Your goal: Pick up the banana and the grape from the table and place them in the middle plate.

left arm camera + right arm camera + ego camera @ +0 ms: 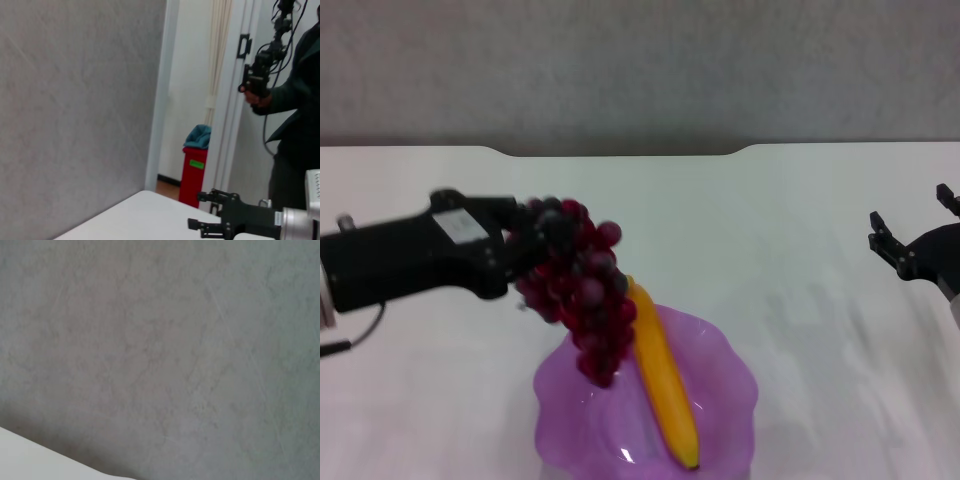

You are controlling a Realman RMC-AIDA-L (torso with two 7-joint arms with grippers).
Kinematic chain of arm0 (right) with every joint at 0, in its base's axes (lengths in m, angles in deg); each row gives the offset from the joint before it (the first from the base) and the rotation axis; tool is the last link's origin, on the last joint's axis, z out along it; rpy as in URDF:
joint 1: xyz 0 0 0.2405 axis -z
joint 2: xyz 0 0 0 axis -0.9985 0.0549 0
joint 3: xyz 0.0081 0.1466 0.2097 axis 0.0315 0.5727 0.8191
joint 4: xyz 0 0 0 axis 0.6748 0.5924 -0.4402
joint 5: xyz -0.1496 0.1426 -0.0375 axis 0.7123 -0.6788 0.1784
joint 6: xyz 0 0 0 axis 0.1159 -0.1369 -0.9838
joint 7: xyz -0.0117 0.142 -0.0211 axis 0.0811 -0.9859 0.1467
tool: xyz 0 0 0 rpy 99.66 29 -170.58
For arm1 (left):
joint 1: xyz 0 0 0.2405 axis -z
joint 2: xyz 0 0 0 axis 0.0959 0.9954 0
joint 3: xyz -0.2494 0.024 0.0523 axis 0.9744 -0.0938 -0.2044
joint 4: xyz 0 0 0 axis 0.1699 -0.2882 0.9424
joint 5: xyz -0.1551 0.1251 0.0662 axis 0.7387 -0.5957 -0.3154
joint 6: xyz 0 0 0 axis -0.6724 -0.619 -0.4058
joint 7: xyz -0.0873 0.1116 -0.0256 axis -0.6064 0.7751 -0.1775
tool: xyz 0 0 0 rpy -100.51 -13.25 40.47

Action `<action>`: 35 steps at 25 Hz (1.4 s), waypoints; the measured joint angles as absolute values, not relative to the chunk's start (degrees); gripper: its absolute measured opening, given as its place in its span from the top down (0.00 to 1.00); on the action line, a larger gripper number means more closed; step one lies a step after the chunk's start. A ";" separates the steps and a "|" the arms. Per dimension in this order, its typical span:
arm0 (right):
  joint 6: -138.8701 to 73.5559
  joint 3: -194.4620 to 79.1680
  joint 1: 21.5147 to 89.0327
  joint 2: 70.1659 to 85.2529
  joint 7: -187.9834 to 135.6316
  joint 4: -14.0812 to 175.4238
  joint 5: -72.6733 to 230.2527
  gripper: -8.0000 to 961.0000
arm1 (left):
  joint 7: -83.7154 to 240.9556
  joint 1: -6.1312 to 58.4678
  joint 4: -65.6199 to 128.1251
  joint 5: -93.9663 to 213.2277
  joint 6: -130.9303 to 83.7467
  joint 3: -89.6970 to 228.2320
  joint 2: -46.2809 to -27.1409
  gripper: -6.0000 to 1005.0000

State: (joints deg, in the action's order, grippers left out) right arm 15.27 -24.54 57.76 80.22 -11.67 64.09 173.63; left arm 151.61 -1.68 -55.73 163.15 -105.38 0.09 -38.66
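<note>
In the head view my left gripper [525, 240] is shut on the stem end of the dark red-purple grape bunch [585, 295], which hangs over the far-left part of the purple scalloped middle plate [725, 385]. The yellow banana [660, 375] lies across the plate, its far end sticking out over the rim. My right gripper [910, 225] is open and empty above the white table [800, 230] at the far right; it also shows in the left wrist view [207, 210]. The right wrist view shows only the grey wall and a corner of the white table.
The table's far edge has a curved notch [620, 152] against a grey wall. In the left wrist view a person [295, 115] holding a controller stands beyond the table, near a red bin [195, 172] by a doorway.
</note>
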 joint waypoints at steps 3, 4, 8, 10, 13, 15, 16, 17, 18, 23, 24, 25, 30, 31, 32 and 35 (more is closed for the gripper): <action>15.25 -24.53 57.76 80.22 -11.67 64.10 173.63 0.07 | 155.52 -1.19 -49.02 166.74 -104.95 -1.90 -38.68 0.84; 15.27 -24.51 57.76 80.22 -11.67 64.11 173.62 0.07 | 157.24 -0.70 -46.13 168.11 -104.85 -2.72 -38.71 0.84; 15.27 -24.44 57.73 80.17 -11.67 64.40 173.43 0.07 | 163.54 1.45 -39.18 169.75 -102.37 -6.20 -38.77 0.84; 15.27 -24.44 57.64 80.17 -11.67 64.52 173.41 0.07 | 167.27 1.92 -36.62 170.34 -99.49 -8.11 -38.77 0.84; 15.27 -24.58 57.41 80.25 -11.67 64.53 173.53 0.07 | 173.38 1.99 -32.52 172.08 -94.73 -10.96 -38.78 0.84; 15.26 -24.63 57.34 80.27 -11.67 64.53 173.57 0.07 | 175.77 2.01 -30.26 173.03 -93.07 -12.21 -38.78 0.84; 15.25 -24.63 57.34 80.27 -11.67 64.54 173.57 0.07 | 176.71 2.02 -29.01 173.65 -92.56 -12.77 -38.78 0.84; 15.24 -24.58 57.34 80.28 -11.67 64.54 173.56 0.07 | 177.30 2.02 -28.15 174.07 -92.36 -13.08 -38.78 0.84; 15.24 -24.51 57.33 80.28 -11.67 64.54 173.55 0.07 | 177.80 2.02 -27.53 174.44 -92.38 -13.22 -38.78 0.84; 15.14 -24.45 57.32 80.24 -11.67 64.78 173.40 0.07 | 181.60 0.85 -25.10 176.28 -93.87 -14.01 -38.76 0.84; 15.12 -24.45 57.32 80.23 -11.67 64.79 173.38 0.07 | 182.58 0.53 -25.05 176.65 -94.09 -14.36 -38.78 0.84; 15.11 -24.45 57.32 80.23 -11.67 64.80 173.37 0.07 | 183.80 0.19 -24.99 177.20 -94.30 -14.78 -38.79 0.84; 14.63 -24.45 57.27 80.22 -11.67 64.97 173.28 0.07 | 188.43 -0.76 -24.14 178.96 -94.89 -15.76 -38.79 0.84; 14.41 -24.45 57.22 80.21 -11.67 64.99 173.27 0.07 | 189.65 -0.76 -23.33 179.88 -94.97 -15.93 -38.79 0.84; 14.31 -24.45 57.18 80.22 -11.67 64.99 173.27 0.07 | 191.06 -0.55 -22.10 181.35 -95.00 -16.32 -38.78 0.84; 14.23 -24.41 57.12 80.22 -11.67 64.99 173.25 0.07 | 193.16 0.47 -19.93 184.14 -94.93 -17.25 -38.78 0.84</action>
